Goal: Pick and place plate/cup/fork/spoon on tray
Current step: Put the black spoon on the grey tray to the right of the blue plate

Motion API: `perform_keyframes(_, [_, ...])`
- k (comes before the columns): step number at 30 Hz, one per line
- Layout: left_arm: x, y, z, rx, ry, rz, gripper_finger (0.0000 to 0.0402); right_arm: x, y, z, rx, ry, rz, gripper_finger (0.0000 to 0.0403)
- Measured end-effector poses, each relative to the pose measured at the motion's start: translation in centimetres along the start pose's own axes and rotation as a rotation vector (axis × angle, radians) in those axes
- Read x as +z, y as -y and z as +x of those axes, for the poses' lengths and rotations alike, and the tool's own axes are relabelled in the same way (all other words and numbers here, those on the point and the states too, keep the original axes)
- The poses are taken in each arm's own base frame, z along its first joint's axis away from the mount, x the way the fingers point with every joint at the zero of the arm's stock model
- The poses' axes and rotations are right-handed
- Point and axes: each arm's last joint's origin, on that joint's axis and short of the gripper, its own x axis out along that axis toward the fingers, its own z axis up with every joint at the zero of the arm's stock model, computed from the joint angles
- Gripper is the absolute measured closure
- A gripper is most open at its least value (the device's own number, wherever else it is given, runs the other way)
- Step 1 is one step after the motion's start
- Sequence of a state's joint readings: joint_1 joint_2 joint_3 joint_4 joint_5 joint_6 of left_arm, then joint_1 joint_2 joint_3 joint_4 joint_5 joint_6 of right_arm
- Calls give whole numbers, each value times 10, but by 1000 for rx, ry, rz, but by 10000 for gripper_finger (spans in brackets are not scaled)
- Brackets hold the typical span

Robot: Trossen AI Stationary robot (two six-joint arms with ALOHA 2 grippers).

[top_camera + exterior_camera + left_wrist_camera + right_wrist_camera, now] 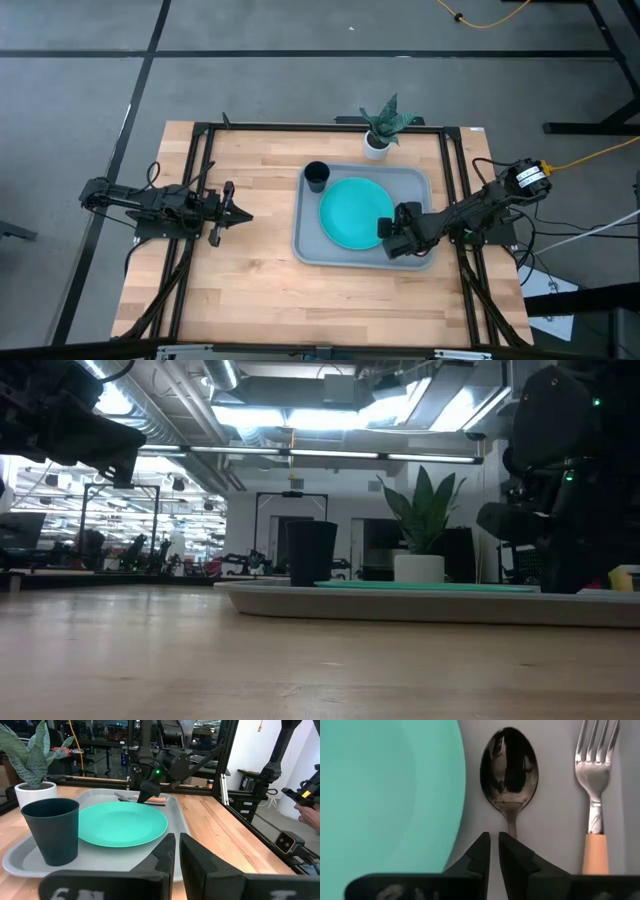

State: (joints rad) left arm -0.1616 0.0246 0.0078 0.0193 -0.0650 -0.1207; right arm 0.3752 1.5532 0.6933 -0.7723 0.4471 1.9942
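The grey-blue tray (310,245) lies right of the table's middle. On it rest the teal plate (352,212), the black cup (317,177) upright at its far left corner, and, along its right side, the dark spoon (509,770) and the tan-handled fork (595,795), both flat. My right gripper (494,840) is slightly open, pointing down over the spoon's handle (511,826), which runs under one fingertip. My left gripper (238,213) is shut and empty, left of the tray. My right gripper comes from above, pointing down, along the spoon's handle (511,827) just behind the bowl. The handle goes out of sight under one fingertip (509,845), not into the gap. I cannot tell whether the fingers touch it. The spoon lies flat on the tray.
A white pot with a green plant (380,135) stands past the tray's far edge. A black frame (200,200) runs round the tabletop. Bare wood lies near and left of the tray. A person's hand (307,805) shows beyond the table.
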Motion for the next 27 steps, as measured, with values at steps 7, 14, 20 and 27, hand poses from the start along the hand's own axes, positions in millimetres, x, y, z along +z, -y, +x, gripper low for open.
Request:
perform_keyframes(7, [0,0,0,0,0,0,382,2,3,0,-28,18,-14,359])
perform_keyframes(14, [0,0,0,0,0,0,382,2,5,0,-44,26,-22,359])
perform_keyframes(20, [0,0,0,0,0,0,382,3,6,0,-57,31,-14,359])
perform_keyframes(27, [0,0,0,0,0,0,382,4,8,0,-73,39,-17,359])
